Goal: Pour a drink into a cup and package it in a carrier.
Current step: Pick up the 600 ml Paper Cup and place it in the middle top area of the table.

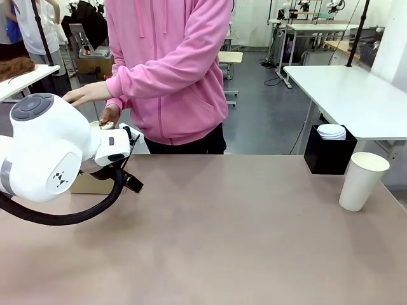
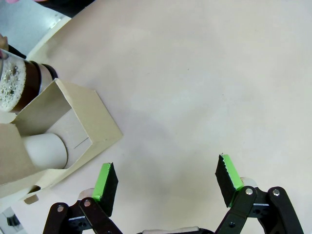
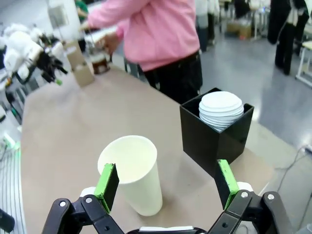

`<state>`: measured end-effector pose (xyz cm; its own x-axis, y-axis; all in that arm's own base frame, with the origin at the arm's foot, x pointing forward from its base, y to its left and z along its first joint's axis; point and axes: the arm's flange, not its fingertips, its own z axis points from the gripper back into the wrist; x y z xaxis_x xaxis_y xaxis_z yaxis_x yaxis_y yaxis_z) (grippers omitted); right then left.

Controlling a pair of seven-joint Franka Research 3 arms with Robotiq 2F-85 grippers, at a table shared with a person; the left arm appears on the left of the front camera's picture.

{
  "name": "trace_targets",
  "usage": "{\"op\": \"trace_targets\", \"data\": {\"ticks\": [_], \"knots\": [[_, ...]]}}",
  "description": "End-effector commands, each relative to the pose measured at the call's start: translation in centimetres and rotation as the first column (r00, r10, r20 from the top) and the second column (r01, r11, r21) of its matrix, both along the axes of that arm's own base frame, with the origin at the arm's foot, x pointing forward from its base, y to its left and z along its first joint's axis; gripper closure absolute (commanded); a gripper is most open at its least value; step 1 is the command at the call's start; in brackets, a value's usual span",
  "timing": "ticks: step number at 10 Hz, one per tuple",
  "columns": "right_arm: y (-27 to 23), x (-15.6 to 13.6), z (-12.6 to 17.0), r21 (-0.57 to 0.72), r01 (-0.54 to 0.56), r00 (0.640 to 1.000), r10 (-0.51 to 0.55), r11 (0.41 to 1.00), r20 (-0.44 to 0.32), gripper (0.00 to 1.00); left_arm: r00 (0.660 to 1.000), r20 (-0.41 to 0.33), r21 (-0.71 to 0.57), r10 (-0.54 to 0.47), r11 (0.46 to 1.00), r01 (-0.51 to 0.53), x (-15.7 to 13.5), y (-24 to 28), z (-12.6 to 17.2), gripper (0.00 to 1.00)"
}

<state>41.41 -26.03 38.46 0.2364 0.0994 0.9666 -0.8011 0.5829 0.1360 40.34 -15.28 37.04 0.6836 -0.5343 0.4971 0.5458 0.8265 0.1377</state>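
Here, the left gripper (image 2: 165,168) is hovering open-jawed and empty over bare table (image 2: 195,73); the carrier (image 2: 90,122), housing one packed cup (image 2: 46,151), is lying at its ten o'clock, the drink (image 2: 34,78) in a glass jug (image 2: 12,87) just beyond. The right gripper (image 3: 165,168) is likewise gaping, a paper cup (image 3: 130,170) standing toward its nine o'clock. Likely light and crushable, this paper cup is calling for a gentle mid-wall grasp.

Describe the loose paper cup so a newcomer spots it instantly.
Start at the table's right end, where a black box holds stacked white lids. The cup stands just beside it, in front of the right gripper. It is tall, cream-white, lidless and empty, unlike the low dark box.
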Motion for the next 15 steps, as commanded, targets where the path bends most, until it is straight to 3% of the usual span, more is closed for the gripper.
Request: {"op": "trace_targets", "data": {"ticks": [1,6,8,11,15], "knots": [[-1.4,1.1,-5.0,0.117,-0.087,0.994,0.078,0.989,0.081,0.00,1.000,-0.001,-0.002,0.000,1.000,0.000,0.0,0.1,0.0,0.00],[-0.6,0.8,-13.3,0.182,-0.189,0.970,0.155,0.965,0.186,0.00,1.000,-0.001,-0.002,0.000,1.000,0.000,0.0,0.1,0.0,0.00],[2.3,1.2,-14.3,0.180,-0.186,0.962,0.142,0.966,0.232,0.00,1.000,-0.001,-0.002,0.000,1.000,0.000,0.0,0.1,0.0,0.00],[4.5,1.4,-14.9,0.177,-0.214,0.961,0.175,0.961,0.214,0.00,1.000,-0.001,-0.002,0.000,1.000,0.000,0.0,0.1,0.0,0.00],[6.9,1.8,-15.1,0.200,-0.173,0.972,0.134,0.964,0.191,0.00,1.000,-0.001,-0.002,0.000,1.000,0.000,0.0,0.1,0.0,0.00]]}}
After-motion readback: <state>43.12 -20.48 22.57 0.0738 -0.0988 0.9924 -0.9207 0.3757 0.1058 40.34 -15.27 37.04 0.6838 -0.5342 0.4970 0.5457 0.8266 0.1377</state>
